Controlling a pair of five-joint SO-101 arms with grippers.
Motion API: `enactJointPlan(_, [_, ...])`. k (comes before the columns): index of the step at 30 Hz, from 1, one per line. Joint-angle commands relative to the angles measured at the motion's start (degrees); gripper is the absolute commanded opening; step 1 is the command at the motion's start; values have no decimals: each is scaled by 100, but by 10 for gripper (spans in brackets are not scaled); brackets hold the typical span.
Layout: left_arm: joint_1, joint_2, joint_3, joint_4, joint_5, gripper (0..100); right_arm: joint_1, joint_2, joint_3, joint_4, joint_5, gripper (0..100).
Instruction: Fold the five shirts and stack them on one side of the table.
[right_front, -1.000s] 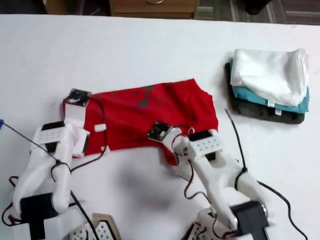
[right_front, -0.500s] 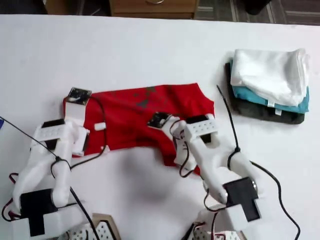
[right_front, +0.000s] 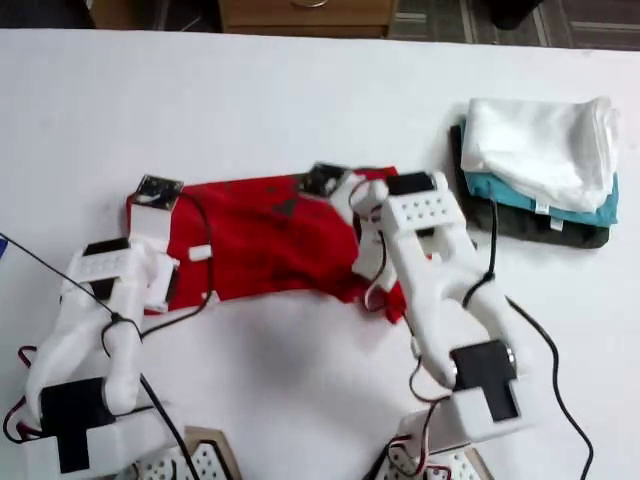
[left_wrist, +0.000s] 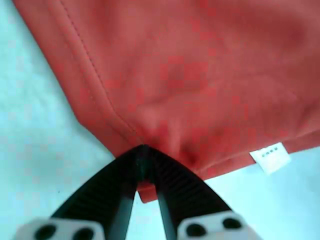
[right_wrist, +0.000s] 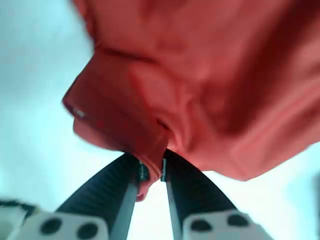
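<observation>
On tabletop (right_front: 250, 100), left of centre: red shirt (right_front: 260, 245), spread crosswise, dark print facing up.

Left end: left end effector (left_wrist: 145, 162) closed tight on the hem corner, cloth pinched between dark ribbed fingers (left_wrist: 112, 192). White label (left_wrist: 270, 156) on the hem just beside. Same spot and same pose as a second ago.

Right end: right end effector (right_wrist: 151, 172) clamped on a bunched fold of the red cloth. Now over the shirt's right part, nearer the near edge. A second ago at the near edge; half a second ago still there. Travels away from the arm bases, cloth in grip throughout.

Shirt outline changed accordingly: right portion drawn up and over, far-right corner no longer laid out flat, a rumpled red flap below the right arm at the near edge.

Right side of tabletop: stack of folded shirts (right_front: 540, 170), white on top, teal under it, dark at the bottom. Well apart from red shirt, unmoved.
</observation>
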Motion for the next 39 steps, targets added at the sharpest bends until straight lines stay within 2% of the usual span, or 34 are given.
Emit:
enactJointPlan(1, [-62, 35, -119, 0, -18, 26, 31, 488, -1125, 31, 35, 17])
enactJointPlan(8, [-62, 35, -110, 0, -18, 26, 13, 2343, -3349, 303, -167, 23])
enactJointPlan(12, [-62, 35, -110, 0, -18, 26, 40, 3116, -4642, 708, -800, 159])
enactJointPlan(15, [-62, 35, -101, 0, -18, 26, 84, 3521, -5477, 971, -888, 241])
enactJointPlan(21, [-62, 35, -101, 0, -18, 26, 356, 3714, -6725, 1525, -1468, 226])
enactJointPlan(24, [-62, 35, -101, 0, -18, 26, 356, 3705, -7156, 2176, -1451, 223])
enactJointPlan(28, [-62, 35, -101, 0, -18, 26, 374, 3424, -7042, 2220, -1433, 176])
enactJointPlan(33, [-62, 35, -110, 0, -18, 26, 330, 2413, -5714, 2229, -1108, 18])
enactJointPlan(39, [-62, 35, -110, 0, -18, 26, 409, 804, -3051, 2211, -756, 43])
